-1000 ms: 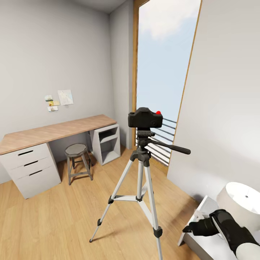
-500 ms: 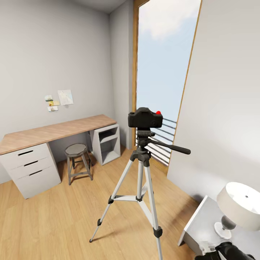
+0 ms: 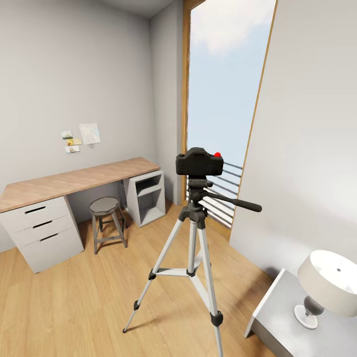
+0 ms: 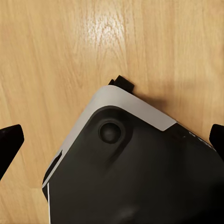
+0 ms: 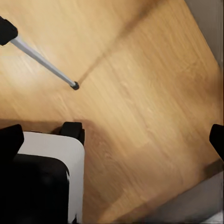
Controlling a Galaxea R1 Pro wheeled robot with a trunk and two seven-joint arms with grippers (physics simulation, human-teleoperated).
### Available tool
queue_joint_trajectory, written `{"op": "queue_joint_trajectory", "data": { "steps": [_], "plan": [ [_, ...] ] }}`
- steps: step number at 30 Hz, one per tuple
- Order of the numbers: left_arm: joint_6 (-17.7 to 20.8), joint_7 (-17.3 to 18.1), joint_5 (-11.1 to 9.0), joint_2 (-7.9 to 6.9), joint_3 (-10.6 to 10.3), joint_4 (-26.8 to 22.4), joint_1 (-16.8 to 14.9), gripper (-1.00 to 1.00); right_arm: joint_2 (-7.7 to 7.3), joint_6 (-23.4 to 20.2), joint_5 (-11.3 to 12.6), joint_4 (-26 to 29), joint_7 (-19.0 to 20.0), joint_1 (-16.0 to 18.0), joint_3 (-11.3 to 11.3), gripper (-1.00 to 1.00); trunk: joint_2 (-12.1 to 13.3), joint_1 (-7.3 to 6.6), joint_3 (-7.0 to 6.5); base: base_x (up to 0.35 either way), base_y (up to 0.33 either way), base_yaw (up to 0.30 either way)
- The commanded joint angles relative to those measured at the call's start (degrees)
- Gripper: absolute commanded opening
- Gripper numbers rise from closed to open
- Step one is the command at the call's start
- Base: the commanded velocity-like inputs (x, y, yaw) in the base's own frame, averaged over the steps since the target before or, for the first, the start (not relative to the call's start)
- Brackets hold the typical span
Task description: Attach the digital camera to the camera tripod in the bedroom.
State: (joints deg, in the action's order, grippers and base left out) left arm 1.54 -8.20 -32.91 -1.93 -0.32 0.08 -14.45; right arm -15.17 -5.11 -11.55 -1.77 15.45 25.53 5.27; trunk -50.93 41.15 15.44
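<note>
Camera seated on tripod — both tools down by the floor

The digital camera (image 3: 200, 162) sits atop the camera tripod (image 3: 192, 237), upright in mid-room before the tall window (image 3: 223, 99), pan handle reaching toward the right. The left tool (image 4: 112, 140) and right tool (image 5: 112, 135) hang wide open and empty over the plank floor (image 3: 89, 297) — well below the camera; the right one is nearer, with a tripod leg (image 5: 44, 63) in its view.
</note>
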Motion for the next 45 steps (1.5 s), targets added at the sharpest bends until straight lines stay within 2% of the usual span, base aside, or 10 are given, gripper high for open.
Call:
{"op": "queue_joint_trajectory", "data": {
  "steps": [1, 4, 6, 14, 25, 32, 45],
  "plan": [
    [0.16, -0.17, -0.05, 0.0, -0.06, 0.01, -0.05, 1.0, 0.01, 1.21, 0.11, -0.13, -1.18, -1.17, 0.59, 1.0, -0.05, 0.01, 0.07, 0.0, 0.0, 0.0],
    [0.17, -0.17, -0.05, 0.0, -0.04, 0.0, -0.05, 1.0, 0.26, 2.8, 1.99, -0.2, -3.27, -2.79, 0.7, 1.0, -0.05, 0.01, 0.07, 0.0, 0.0, 0.0],
    [0.18, -0.16, -0.05, 0.0, -0.07, 0.0, -0.02, 1.0, 1.16, 3.72, 4.31, -0.23, -5.41, -3.59, 0.75, 1.0, -0.05, 0.01, 0.07, 0.0, 0.0, 0.0],
    [0.18, -0.15, -0.05, 0.0, -0.07, 0.01, -0.05, 1.0, 2.99, 4.87, 6.75, -0.25, -9.08, -4.1, 0.79, 1.0, -0.05, 0.01, 0.07, 0.0, 0.0, 0.0],
    [0.13, -0.15, -0.05, 0.0, -0.1, 0.01, -0.04, 1.0, 3.21, 4.98, 6.65, -0.25, -9.4, -4.18, 0.79, 1.0, -0.05, 0.01, 0.07, 0.0, 0.0, 0.0],
    [0.13, -0.07, 0.3, 0.04, -0.12, -0.08, -0.05, 1.0, 4.73, 4.92, 6.91, -0.25, -9.62, -4.18, 0.79, 1.0, -0.05, 0.01, 0.06, 0.0, 0.0, 0.0],
    [0.12, 0.01, 0.48, 0.08, -0.12, -0.08, -0.04, 1.0, 5.3, 4.71, 7.1, -0.25, -9.65, -4.19, 0.81, 1.0, -0.05, 0.01, -0.92, 0.0, 0.0, 0.0]
  ]
}}
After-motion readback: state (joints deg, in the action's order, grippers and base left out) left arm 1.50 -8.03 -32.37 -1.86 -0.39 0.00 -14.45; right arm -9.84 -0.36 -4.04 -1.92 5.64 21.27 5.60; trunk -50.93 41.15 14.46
